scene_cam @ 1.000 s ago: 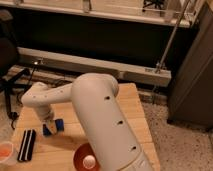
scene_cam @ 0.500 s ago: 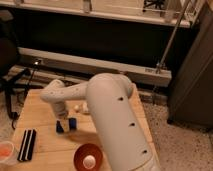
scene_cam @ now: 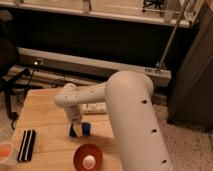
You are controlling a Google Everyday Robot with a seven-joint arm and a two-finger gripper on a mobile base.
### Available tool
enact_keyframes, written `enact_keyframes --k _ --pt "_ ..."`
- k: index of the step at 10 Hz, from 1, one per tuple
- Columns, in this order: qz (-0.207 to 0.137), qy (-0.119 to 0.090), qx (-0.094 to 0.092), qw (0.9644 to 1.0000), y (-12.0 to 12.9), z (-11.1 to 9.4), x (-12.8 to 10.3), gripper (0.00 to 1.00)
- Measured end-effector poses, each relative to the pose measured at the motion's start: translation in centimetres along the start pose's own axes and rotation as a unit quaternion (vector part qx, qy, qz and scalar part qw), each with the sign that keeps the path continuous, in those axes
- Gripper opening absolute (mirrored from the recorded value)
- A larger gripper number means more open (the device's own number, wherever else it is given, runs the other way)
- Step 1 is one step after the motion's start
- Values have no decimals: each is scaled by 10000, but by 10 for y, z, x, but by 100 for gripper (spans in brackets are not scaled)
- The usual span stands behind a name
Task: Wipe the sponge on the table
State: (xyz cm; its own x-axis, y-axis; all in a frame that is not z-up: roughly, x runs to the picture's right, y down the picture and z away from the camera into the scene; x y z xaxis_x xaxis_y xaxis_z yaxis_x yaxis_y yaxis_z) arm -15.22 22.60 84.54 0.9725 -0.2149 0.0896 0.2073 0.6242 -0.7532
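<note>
No legible text, labels, brands, numbers or signs anywhere.

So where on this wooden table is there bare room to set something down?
The back-left of the light wooden table, between its far edge and the black striped block, is bare. So is the strip between that block and the orange bowl. It is crowded just in front of the gripper, which holds the small blue sponge.
</note>
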Motion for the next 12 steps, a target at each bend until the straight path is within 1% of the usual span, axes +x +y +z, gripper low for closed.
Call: enact_keyframes --k 1,2,4,6,8,9,10,11,12 --pt "-5 -22 14 10000 8 0 -2 24" --pt "-73 -58 -2 10000 24 2 -10 24" --pt "-359 -175 -10 9992 51 3 -39 24" --pt "-739 -317 21 9968 75 -1 -76 24" --pt "-1178 -456 95 9919 91 -9 -117 24" --pt "-1340 -514 130 9896 94 -13 -133 24" --pt "-1536 -576 197 9863 92 -16 -153 24" --pt "-1662 -621 246 9838 87 -19 -167 24" --pt "-1755 -659 312 9818 77 -20 -180 24"
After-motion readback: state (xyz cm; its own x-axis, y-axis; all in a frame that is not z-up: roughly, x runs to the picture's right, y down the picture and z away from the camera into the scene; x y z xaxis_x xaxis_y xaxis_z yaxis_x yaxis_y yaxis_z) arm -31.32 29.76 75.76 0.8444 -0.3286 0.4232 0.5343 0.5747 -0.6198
